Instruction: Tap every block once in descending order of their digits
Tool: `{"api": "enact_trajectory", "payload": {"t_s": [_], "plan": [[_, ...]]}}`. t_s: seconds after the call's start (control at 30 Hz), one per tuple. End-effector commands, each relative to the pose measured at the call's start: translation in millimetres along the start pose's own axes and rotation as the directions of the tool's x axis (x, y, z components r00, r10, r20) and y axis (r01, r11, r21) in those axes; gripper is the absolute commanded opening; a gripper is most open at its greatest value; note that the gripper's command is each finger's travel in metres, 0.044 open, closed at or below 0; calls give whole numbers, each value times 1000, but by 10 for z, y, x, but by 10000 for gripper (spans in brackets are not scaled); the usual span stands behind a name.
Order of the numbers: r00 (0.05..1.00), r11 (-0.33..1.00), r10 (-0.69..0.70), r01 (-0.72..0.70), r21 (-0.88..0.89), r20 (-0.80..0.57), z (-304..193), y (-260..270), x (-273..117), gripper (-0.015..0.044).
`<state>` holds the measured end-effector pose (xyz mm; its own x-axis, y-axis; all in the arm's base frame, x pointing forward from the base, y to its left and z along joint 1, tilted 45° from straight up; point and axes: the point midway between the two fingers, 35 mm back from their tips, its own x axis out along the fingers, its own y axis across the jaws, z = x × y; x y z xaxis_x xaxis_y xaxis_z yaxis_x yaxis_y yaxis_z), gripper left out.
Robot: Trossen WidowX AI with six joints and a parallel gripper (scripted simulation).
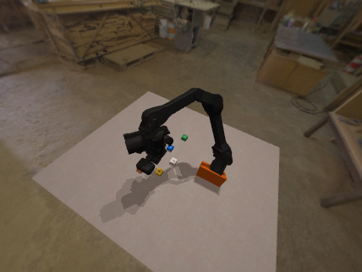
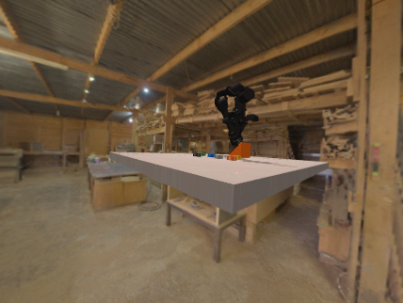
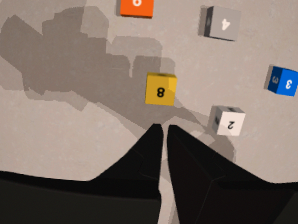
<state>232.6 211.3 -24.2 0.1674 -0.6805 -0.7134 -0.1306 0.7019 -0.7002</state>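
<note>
My gripper [image 3: 162, 132] is shut and empty, raised above the table, its tips just below the yellow block in the wrist view. The yellow block [image 3: 160, 90] [image 1: 159, 171] shows 8. The white block [image 3: 230, 121] [image 1: 173, 160] shows 2, the grey block [image 3: 223, 23] 4, the blue block [image 3: 285, 81] [image 1: 170, 148] 3. The orange block [image 3: 136, 7] is cut off by the top edge; its digit is a 6 or 9, I cannot tell which. The green block [image 1: 184, 137] [image 2: 203, 154] and black block [image 2: 196, 154] show no readable digit. The arm hides the grey and black blocks in the top view.
The arm's orange base [image 1: 211, 174] [image 2: 241, 151] stands on the pale table top [image 1: 245, 211] [image 2: 174, 165], to the right of the blocks in the top view. The arm's shadow falls across the table around the yellow block.
</note>
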Motion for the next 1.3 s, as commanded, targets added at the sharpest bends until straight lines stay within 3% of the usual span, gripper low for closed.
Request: {"api": "enact_trajectory", "payload": {"t_s": [0.0,0.1,0.17,0.97,1.2,1.27], "plan": [[1000,1000,8,-8,8,-6,-17,-21,222,20],[1000,1000,5,-5,10,-3,-20,-28,684,20],[1000,1000,2,-2,11,-1,-27,-36,789,20],[1000,1000,1,-1,11,-1,-27,-39,1089,20],[1000,1000,1,-1,11,-1,-27,-39,1092,20],[1000,1000,6,-6,15,1,-18,-36,925,20]]}}
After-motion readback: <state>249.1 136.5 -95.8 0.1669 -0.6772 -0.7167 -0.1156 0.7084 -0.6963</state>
